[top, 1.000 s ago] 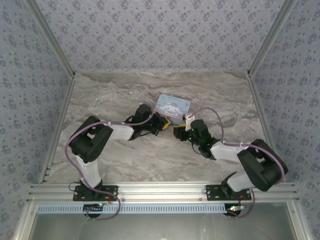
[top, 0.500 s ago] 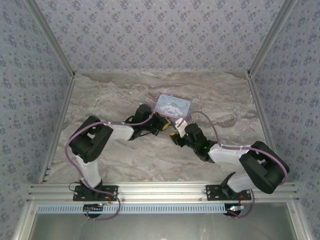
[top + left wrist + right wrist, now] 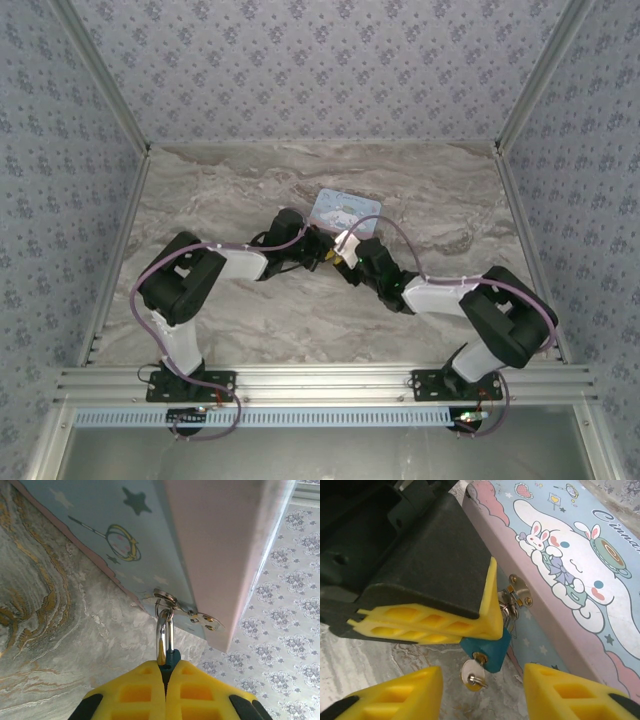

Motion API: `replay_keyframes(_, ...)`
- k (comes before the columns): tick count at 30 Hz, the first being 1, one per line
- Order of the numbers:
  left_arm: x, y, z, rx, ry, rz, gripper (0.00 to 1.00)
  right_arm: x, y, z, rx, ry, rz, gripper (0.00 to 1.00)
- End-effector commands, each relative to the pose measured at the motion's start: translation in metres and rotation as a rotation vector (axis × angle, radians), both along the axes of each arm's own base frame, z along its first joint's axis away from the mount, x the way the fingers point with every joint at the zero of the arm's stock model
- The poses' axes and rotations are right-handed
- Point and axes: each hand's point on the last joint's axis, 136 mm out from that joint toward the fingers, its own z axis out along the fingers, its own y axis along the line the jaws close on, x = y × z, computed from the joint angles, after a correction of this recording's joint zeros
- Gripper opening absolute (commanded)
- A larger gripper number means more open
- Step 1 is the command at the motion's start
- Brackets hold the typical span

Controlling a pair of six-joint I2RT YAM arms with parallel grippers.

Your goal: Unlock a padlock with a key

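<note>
Closest to me in the right wrist view is my right hand (image 3: 481, 696). Its two yellow fingers are spread apart with a wide gap, and they hold nothing. Just past that gap sits the key (image 3: 471, 674). It is small, round and silver, and it sticks out of the bottom of the padlock (image 3: 487, 647). It touches neither finger.

The padlock's blue part is right behind the key. My left hand (image 3: 165, 680) is pressed together on that blue part and pinches it. In the left wrist view a bit of teal shows between the two pads, and the grey loop goes straight out from the fingertips. So the padlock's long way runs from the key end, nearest my right hand, to the loop end, farthest from it. The key end points at my right hand and the loop points at the tin box (image 3: 580, 580).

The loop is hooked through the metal latch (image 3: 519, 592) on the front of the box, just beyond my left fingertips. The box lies flat on the marble table (image 3: 45, 645), past both hands.

I count one padlock, one key, one tin box and two hands.
</note>
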Motion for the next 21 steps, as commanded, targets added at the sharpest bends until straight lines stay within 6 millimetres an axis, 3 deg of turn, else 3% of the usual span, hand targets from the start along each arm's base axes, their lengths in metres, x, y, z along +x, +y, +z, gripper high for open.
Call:
replay_keyframes(1, 0.0054, -0.0077, 0.0262, -0.052, -0.052, -0.017, 0.0, 0.0078, 0.0031, 0.0023, -0.023, -0.018, -0.015, 0.42)
replay_keyframes(13, 0.0051, -0.0051, 0.0229, -0.051, -0.049, -0.013, 0.0, 0.0053, -0.0001, -0.0046, -0.031, 0.002, -0.026, 0.01)
replay_keyframes(21, 0.0046, -0.0036, 0.0214, -0.047, -0.048, -0.01, 0.0, 0.003, 0.0, -0.0049, -0.005, 0.015, -0.023, 0.0)
